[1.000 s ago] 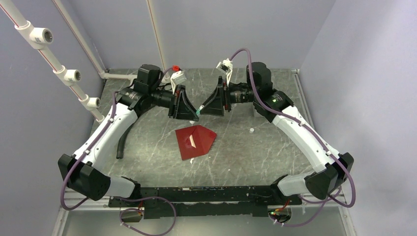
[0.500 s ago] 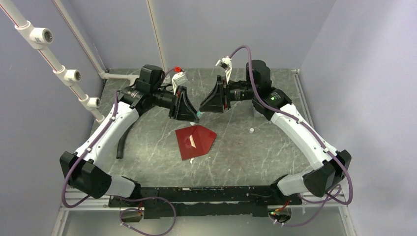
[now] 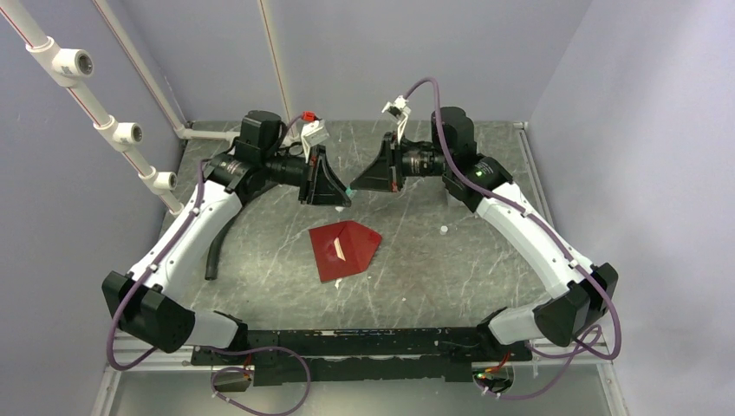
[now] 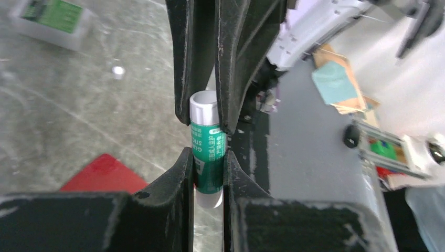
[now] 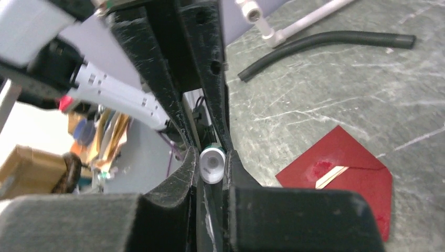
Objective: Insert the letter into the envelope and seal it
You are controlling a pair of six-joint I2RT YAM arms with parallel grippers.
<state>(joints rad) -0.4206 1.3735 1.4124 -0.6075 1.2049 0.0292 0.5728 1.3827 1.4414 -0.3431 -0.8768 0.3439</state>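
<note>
The envelope (image 3: pixel 345 250) lay mid-desk, a pale sliver at its flap probably the letter (image 5: pixel 330 176), while toward the far edge the left gripper (image 4: pixel 209 163) clenched the glue stick (image 4: pixel 209 142) by its green body and the right gripper (image 5: pixel 212 165) by its white end, so the cap probably wanted a straight, axial pull.

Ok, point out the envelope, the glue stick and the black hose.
envelope (image 3: pixel 357 241), top external view, on its red face.
glue stick (image 4: pixel 209 152), left wrist view, green label.
black hose (image 5: pixel 367 38), right wrist view, straight stretch.
</note>
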